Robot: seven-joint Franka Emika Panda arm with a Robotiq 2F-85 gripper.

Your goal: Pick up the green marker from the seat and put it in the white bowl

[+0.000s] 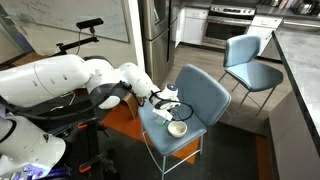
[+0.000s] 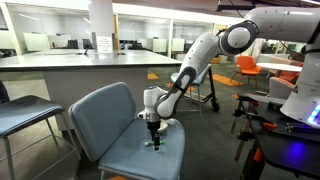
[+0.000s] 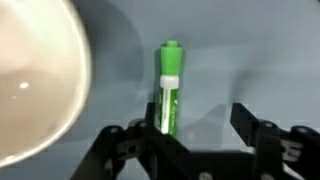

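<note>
Hovering tool: black two-finger gripper [image 3: 200,128] on a white robot arm [image 1: 60,80], low over the seat.
Jaws: spread wide, gripping nothing.
Marker: thin green marker with a white band [image 3: 169,90], lying flat on the seat, its near end just beside one finger [image 3: 150,135].
Seat: blue-grey padded shell chair [image 1: 205,95].
Bowl: small round white bowl [image 1: 177,128] on the same seat, near the marker.

I can read no writing, number or brand in any view. The thin green marker [image 3: 168,92] under my wrist camera has a white band and some marking along its barrel, too blurred to make out. In an exterior view, a small white sign [image 2: 103,44] stands on the long grey desk [image 2: 60,62], its print too small to read.
</note>
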